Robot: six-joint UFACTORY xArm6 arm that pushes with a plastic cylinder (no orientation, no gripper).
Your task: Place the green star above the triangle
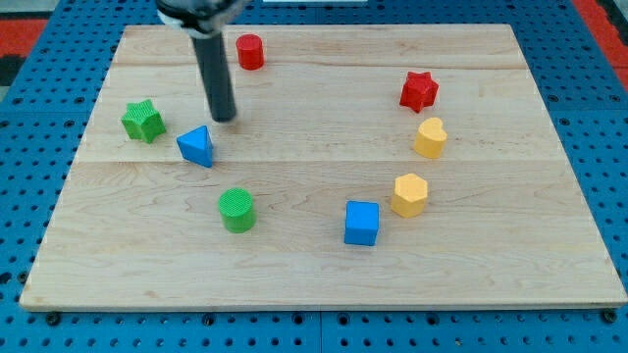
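Note:
The green star (pixel 143 121) lies near the board's left edge. The blue triangle (pixel 197 146) lies just to its right and a little lower, a small gap between them. My tip (pixel 226 117) rests on the board just above and to the right of the blue triangle, not touching it, and well to the right of the green star. The dark rod rises from the tip to the view's top.
A red cylinder (pixel 250 51) stands near the top, right of the rod. A green cylinder (pixel 236 210) lies below the triangle. A blue cube (pixel 361 223), yellow hexagon (pixel 409 194), yellow heart (pixel 430 138) and red star (pixel 418 91) curve along the right. The wooden board (pixel 314 275) sits on a blue pegboard.

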